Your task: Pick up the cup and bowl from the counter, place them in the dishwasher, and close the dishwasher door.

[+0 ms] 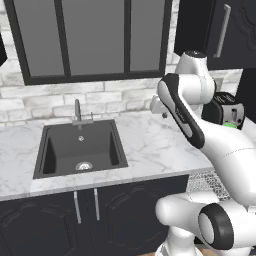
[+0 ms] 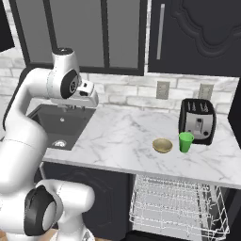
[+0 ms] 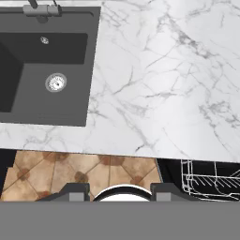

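Two fingers apart, empty, above counter front edge; open marble beyond.

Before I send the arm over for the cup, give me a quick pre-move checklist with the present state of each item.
1. Green cup upright on the counter, next to the toaster: ok.
2. Bowl upright just left of the cup, apart from it: ok.
3. Gripper free of any load, nothing between its fingertips: ok.
4. Gripper over the cup: not ok; it looks down at bare marble beside the sink, away from the cup.
5. Dishwasher open, white rack pulled out below the counter edge: ok.
6. Rack free to take the dishes: ok, no dishes seen in the part shown.
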Tool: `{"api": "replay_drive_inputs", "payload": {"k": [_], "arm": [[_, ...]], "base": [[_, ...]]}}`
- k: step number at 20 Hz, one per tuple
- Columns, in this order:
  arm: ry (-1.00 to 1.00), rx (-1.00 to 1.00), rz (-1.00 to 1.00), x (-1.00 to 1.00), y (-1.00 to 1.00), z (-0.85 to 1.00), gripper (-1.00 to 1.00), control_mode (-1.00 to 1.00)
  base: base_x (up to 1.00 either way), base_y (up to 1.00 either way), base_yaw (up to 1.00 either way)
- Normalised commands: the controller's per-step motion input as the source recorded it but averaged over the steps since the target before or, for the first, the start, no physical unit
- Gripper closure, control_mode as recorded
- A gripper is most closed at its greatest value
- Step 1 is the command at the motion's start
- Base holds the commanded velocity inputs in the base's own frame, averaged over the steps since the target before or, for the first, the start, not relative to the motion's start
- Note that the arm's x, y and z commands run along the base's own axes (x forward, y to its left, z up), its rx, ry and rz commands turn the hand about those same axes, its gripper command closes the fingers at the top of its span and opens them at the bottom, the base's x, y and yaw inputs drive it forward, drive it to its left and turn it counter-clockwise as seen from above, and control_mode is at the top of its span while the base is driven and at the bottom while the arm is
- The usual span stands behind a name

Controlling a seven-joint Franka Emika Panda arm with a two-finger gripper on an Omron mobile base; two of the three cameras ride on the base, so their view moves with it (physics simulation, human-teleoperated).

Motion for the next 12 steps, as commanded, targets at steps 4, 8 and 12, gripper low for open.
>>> {"api": "replay_drive_inputs", "payload": {"k": [4,8,12], "arm": [[0.0,0.0,0.0,-0.07,-0.02,-0.02,-1.0,-1.0],[0.0,0.0,0.0,-0.18,-0.04,-0.09,-1.0,-1.0],[0.0,0.0,0.0,-0.31,-0.05,-0.12,-1.0,-1.0]], "base": [[0.0,0.0,0.0],[0.0,0.0,0.0],[0.0,0.0,0.0]]}}
